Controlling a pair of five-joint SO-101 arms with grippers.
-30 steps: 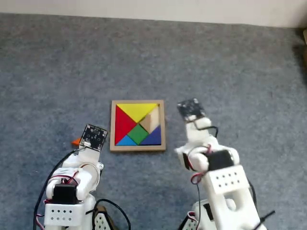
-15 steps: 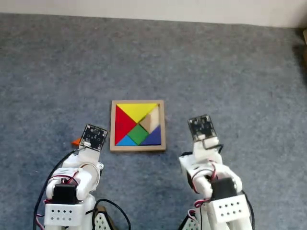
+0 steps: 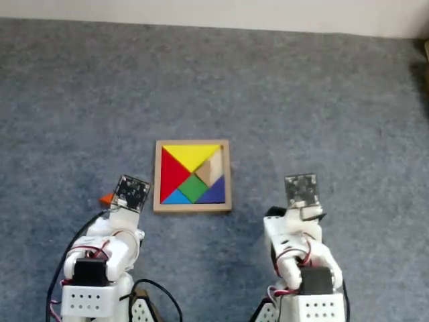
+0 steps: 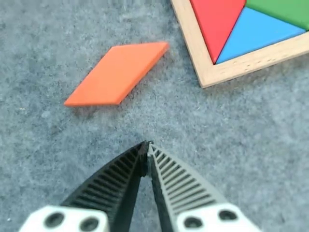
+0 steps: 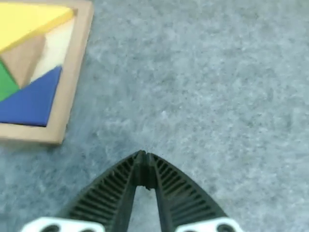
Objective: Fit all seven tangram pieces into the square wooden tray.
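Observation:
The square wooden tray (image 3: 158, 176) lies mid-carpet holding yellow, red, green, light blue, dark blue and brown pieces, with a bare slot (image 3: 216, 164) by its right side. An orange parallelogram piece (image 4: 117, 73) lies flat on the carpet just left of the tray (image 4: 227, 72); in the high view its tip (image 3: 105, 198) peeks out beside the left arm's camera board. My left gripper (image 4: 147, 146) is shut and empty, short of the orange piece. My right gripper (image 5: 143, 155) is shut and empty over bare carpet, right of the tray's corner (image 5: 57, 126).
Grey carpet (image 3: 301, 94) covers the whole surface, with a pale wall strip along the far edge. Both arm bases stand at the near edge, the left one (image 3: 90, 275) trailing cables, the right one (image 3: 305, 268) close by.
The right arm has pulled back from beside the tray's right edge toward its base and to the right. The left arm and the pieces have not moved.

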